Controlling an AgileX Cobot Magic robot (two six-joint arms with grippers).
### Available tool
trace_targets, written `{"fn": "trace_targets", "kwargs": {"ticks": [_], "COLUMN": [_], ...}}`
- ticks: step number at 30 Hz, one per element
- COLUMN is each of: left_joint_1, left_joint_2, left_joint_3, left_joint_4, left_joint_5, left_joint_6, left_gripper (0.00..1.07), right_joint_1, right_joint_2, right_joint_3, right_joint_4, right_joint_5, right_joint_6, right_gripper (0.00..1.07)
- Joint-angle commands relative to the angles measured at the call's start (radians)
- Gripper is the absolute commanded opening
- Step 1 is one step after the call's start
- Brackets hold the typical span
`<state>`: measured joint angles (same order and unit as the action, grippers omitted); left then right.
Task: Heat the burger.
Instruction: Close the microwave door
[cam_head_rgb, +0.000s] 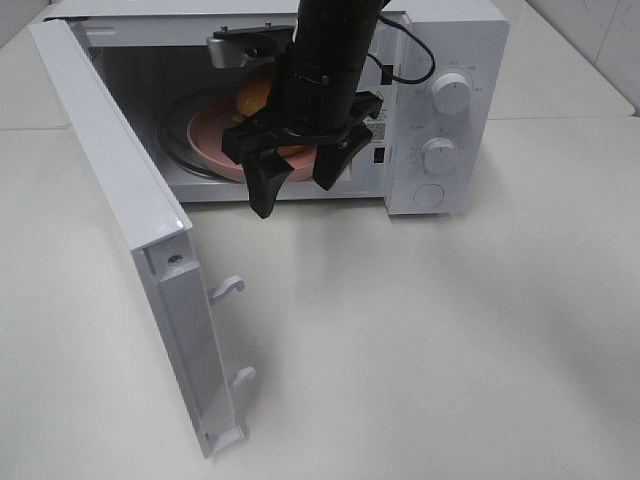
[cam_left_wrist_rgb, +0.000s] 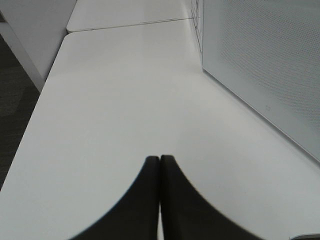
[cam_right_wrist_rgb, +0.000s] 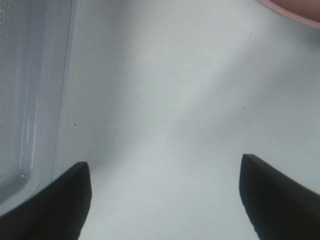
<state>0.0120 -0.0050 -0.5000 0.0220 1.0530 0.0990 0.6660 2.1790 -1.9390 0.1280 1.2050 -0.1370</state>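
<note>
The burger (cam_head_rgb: 253, 93) sits inside the microwave (cam_head_rgb: 450, 40), on the pink plate (cam_head_rgb: 205, 135), and most of it is hidden behind the black arm. It lies behind and a little above the right gripper (cam_head_rgb: 295, 195), which hangs just outside the oven's mouth, apart from the food. Only a strip of golden-brown bun and a touch of green show, so I cannot tell which way it faces. No long axis can be made out from what shows.

From the left, the door (cam_head_rgb: 110, 170) stands swung wide open, and two white latch hooks (cam_head_rgb: 228, 288) stick out of its edge. Next comes the oven cavity with one plate and one burger. The right gripper is in front of the cavity with its two fingers spread wide and nothing between them. In the right wrist view only bare white surface lies between the fingertips, with a sliver of the plate's rim at the corner. Further right is the control panel, which carries two round knobs (cam_head_rgb: 452, 92) and one round button (cam_head_rgb: 430, 196) below them. The whole oven stands on a white table (cam_head_rgb: 450, 330).

The left gripper (cam_left_wrist_rgb: 160, 159) appears only in its own wrist view. There its fingers are pressed flat together, holding nothing, above the table and beside a white perforated panel (cam_left_wrist_rgb: 260, 65).
</note>
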Motion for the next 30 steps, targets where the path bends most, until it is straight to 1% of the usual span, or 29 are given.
{"fn": "trace_targets", "kwargs": {"ticks": [1,8,12,13,14,15,16,18,19,20,21,22,23,24,25,26,27,28,29,30], "left_joint_1": [0.0,0.0,0.0,0.0,0.0,0.0,0.0,0.0,0.0,0.0,0.0,0.0,0.0,0.0,0.0,0.0,0.0,0.0,0.0,0.0], "left_joint_2": [-0.02,-0.02,-0.02,-0.02,-0.02,-0.02,-0.02,-0.02,-0.02,-0.02,-0.02,-0.02,-0.02,-0.02,-0.02,-0.02,-0.02,-0.02,-0.02,-0.02], "left_joint_3": [0.002,0.002,0.002,0.002,0.002,0.002,0.002,0.002,0.002,0.002,0.002,0.002,0.002,0.002,0.002,0.002,0.002,0.002,0.002,0.002], "left_joint_4": [-0.002,-0.002,-0.002,-0.002,-0.002,-0.002,-0.002,-0.002,-0.002,-0.002,-0.002,-0.002,-0.002,-0.002,-0.002,-0.002,-0.002,-0.002,-0.002,-0.002], "left_joint_5": [-0.012,-0.012,-0.012,-0.012,-0.012,-0.012,-0.012,-0.012,-0.012,-0.012,-0.012,-0.012,-0.012,-0.012,-0.012,-0.012,-0.012,-0.012,-0.012,-0.012], "left_joint_6": [-0.005,-0.005,-0.005,-0.005,-0.005,-0.005,-0.005,-0.005,-0.005,-0.005,-0.005,-0.005,-0.005,-0.005,-0.005,-0.005,-0.005,-0.005,-0.005,-0.005], "left_gripper": [0.0,0.0,0.0,0.0,0.0,0.0,0.0,0.0,0.0,0.0,0.0,0.0,0.0,0.0,0.0,0.0,0.0,0.0,0.0,0.0], "right_joint_1": [0.001,-0.003,-0.003,-0.003,-0.003,-0.003,-0.003,-0.003,-0.003,-0.003,-0.003,-0.003,-0.003,-0.003,-0.003,-0.008,-0.008,-0.026,-0.026,-0.059], "right_joint_2": [-0.008,-0.018,-0.049,-0.076,-0.076,-0.112,-0.112,-0.182,-0.182,-0.203,-0.203,-0.242,-0.242,-0.276,-0.276,-0.312,-0.312,-0.345,-0.345,-0.383], "right_joint_3": [0.002,0.004,0.004,0.025,0.025,0.074,0.074,0.204,0.204,0.239,0.239,0.301,0.301,0.362,0.362,0.413,0.413,0.454,0.454,0.496], "right_joint_4": [-0.024,-0.034,-0.065,-0.085,-0.085,-0.102,-0.102,-0.128,-0.128,-0.14,-0.14,-0.168,-0.168,-0.203,-0.203,-0.234,-0.234,-0.237,-0.237,-0.237], "right_joint_5": [0.039,0.041,0.041,0.041,0.041,0.041,0.041,0.04,0.04,0.04,0.04,0.04,0.04,0.04,0.04,0.04,0.04,0.04,0.04,0.039], "right_joint_6": [0.054,0.092,0.12,0.137,0.137,0.137,0.137,0.149,0.149,0.156,0.156,0.173,0.173,0.18,0.18,0.188,0.188,0.199,0.199,0.215], "right_gripper": [0.76,0.76,0.76,0.76,0.76,0.76,0.76,0.76,0.76,0.76,0.76,0.76,0.76,0.76,0.76,0.76,0.76,0.76,0.76,0.76]}}
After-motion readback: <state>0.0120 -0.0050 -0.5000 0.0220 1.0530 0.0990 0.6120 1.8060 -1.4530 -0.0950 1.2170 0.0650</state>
